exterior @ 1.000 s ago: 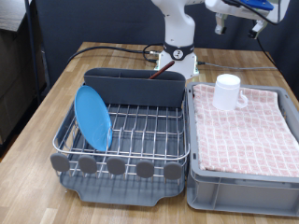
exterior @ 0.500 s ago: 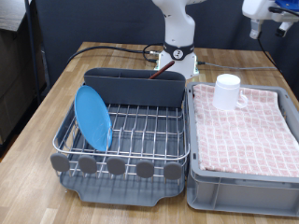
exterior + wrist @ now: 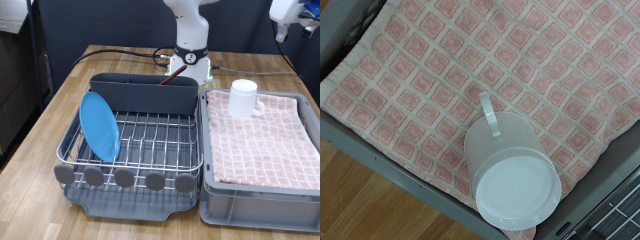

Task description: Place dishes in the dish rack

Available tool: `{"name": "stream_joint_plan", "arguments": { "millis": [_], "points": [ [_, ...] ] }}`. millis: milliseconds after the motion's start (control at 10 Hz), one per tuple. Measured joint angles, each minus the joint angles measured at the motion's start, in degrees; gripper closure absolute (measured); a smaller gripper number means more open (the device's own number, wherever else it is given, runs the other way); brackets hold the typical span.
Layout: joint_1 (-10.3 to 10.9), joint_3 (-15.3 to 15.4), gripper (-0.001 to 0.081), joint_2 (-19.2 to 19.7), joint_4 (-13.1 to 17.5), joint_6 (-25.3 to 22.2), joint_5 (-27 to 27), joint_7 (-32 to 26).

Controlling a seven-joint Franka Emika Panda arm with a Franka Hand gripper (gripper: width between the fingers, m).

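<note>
**A robot lab dressed up as a kitchen corner**

And here's a test bench, not a home: a wooden table (image 3: 60, 110) with the white arm's base (image 3: 190, 62) bolted on at twelve o'clock, black and grey cables (image 3: 130, 55) trailing off its left and right edges. Dark curtain (image 3: 110, 20) behind. The kitchen touches are props: a dish rack (image 3: 135, 150) at centre, a grey crate (image 3: 262, 195) lined with pink checked cloth (image 3: 270, 135) at three o'clock
</note>
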Motion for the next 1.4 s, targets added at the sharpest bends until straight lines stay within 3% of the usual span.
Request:
{"name": "stream_joint_plan", "arguments": {
  "millis": [500,900,1400],
  "points": [
    [-0.02,0.53,0.0003,4.78,-1.98,2.68,-1.07,1.87],
    [-0.13,-0.71,0.0003,8.27,-2.03,4.37,1.4,-8.45],
    [-0.12,-0.48,0.0003,14.01,-2.67,8.78,1.28,-11.3]
  ]
}}
